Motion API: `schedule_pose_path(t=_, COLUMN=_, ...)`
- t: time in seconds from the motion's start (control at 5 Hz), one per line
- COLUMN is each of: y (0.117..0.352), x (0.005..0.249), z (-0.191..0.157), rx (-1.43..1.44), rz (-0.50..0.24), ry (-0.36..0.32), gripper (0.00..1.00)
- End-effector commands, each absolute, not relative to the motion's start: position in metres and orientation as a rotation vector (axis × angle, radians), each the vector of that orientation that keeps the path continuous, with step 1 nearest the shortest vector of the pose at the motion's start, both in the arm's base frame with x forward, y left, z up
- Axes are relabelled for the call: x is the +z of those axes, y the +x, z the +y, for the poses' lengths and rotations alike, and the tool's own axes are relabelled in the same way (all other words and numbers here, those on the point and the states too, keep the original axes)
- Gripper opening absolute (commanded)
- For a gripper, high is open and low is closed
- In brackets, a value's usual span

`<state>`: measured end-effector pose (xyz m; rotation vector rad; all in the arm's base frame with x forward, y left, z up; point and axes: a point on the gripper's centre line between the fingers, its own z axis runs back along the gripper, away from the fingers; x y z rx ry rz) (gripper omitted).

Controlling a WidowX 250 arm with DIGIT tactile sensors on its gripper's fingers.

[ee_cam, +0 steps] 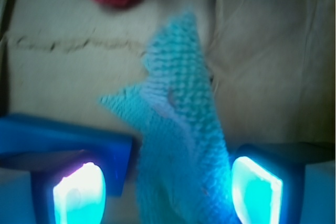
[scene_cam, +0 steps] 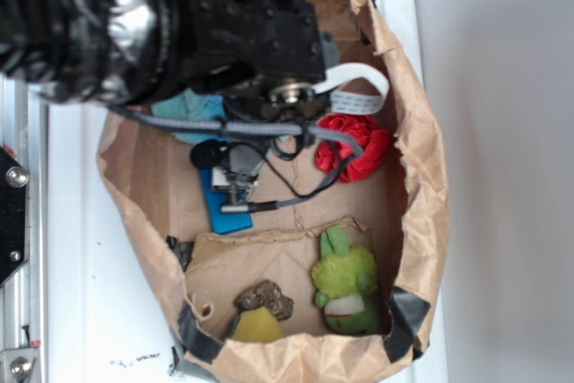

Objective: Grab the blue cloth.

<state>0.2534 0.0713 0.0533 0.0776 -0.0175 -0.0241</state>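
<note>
The blue cloth [ee_cam: 181,124] is a pale teal woven rag lying in a long ridge on the brown paper floor. In the wrist view it runs down between my two glowing pads [ee_cam: 79,195]. My gripper [ee_cam: 168,190] is open, its jaws standing wide on either side of the cloth, the right one close against it. From the exterior camera only a patch of the blue cloth [scene_cam: 193,109] shows from under the black arm, which hides the fingers there.
A hard bright blue block [ee_cam: 63,137] lies just left of the cloth, also seen as the blue block [scene_cam: 229,208]. The red ruffled cloth [scene_cam: 352,145] is beyond. Brown paper walls [scene_cam: 421,177] ring the workspace. A green plush toy [scene_cam: 345,280] sits in front of the edge of a paper fold.
</note>
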Motion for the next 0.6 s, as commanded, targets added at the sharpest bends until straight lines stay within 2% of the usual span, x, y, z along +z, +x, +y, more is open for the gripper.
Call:
schedule_pose_path(t=0.0, y=0.2422, x=0.0663, z=0.0708, rx=-0.013, rz=-0.081, ry=0.085, gripper=0.00)
schedule_pose_path(t=0.4, y=0.2393, x=0.0637, z=0.0715, rx=-0.005, rz=-0.097, ry=0.097, gripper=0.00)
